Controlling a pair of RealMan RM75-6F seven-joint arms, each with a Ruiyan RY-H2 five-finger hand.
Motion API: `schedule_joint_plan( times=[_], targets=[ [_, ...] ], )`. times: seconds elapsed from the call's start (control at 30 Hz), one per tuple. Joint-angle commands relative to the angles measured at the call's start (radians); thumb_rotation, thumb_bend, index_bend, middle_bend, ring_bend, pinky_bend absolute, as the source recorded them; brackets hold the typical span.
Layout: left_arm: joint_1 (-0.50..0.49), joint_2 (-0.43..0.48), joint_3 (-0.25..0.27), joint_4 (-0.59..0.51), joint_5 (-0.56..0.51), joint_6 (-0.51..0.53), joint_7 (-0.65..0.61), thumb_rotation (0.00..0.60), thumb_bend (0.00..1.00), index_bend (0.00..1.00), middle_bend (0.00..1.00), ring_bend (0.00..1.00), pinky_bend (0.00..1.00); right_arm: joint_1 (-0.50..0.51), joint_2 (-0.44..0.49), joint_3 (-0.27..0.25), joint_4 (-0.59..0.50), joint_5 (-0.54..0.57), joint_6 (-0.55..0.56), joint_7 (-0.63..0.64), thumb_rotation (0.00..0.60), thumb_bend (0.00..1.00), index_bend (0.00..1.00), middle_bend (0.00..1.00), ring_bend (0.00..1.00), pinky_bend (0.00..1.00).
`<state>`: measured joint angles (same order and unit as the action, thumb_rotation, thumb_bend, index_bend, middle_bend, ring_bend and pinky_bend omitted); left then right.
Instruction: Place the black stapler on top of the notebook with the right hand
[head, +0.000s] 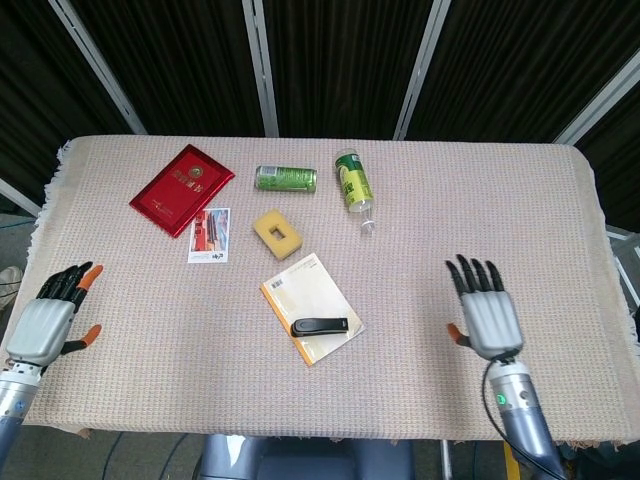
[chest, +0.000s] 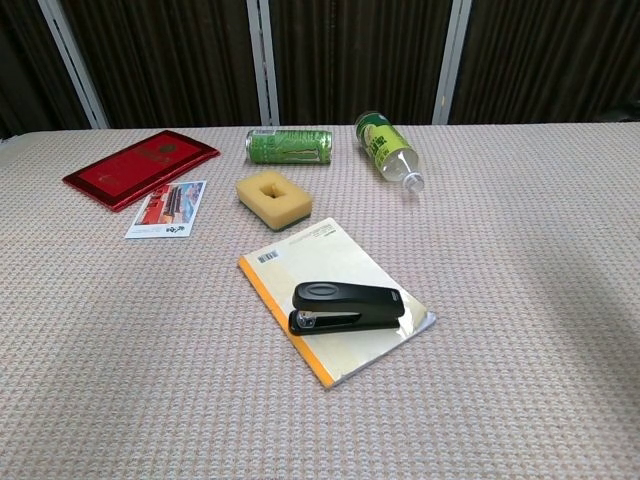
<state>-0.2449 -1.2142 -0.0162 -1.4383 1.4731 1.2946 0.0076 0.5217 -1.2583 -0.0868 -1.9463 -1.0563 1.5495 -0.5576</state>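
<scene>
We are seeing the black stapler (chest: 348, 306) lying flat on the notebook (chest: 335, 300). The right hand (head: 487, 315) is hovering empty, fingers spread; the left hand (head: 45, 322) likewise. We are judging placement done; any retreat should avoid nudging the notebook.

No legible txt: barcode on notebook (chest: 336, 297), can (chest: 289, 146) & bottle (chest: 389, 145) labels too blurry.

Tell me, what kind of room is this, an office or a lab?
Probably a robot test lab: a cloth-covered table before dark curtains, and loose test items like a stapler on a notebook and a can.
</scene>
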Motion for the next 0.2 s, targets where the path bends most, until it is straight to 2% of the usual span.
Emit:
schedule_joint_plan(
  times=[0.03, 0.2],
  targets=[
    [-0.003, -0.012, -0.004, -0.005, 0.002, 0.006, 0.015, 0.600, 0.31, 0.00, 0.00, 0.00, 0.10, -0.167, 0.051, -0.071, 0.173, -0.101, 0.099, 0.223, 0.600, 0.20, 0.00, 0.00, 0.00, 0.00],
    [-0.009, -0.040, -0.006, 0.008, 0.013, 0.011, 0.049, 0.600, 0.31, 0.00, 0.00, 0.00, 0.10, -0.210, 0.059, -0.048, 0.228, -0.106, 0.091, 0.276, 0.600, 0.20, 0.00, 0.00, 0.00, 0.00]
  ],
)
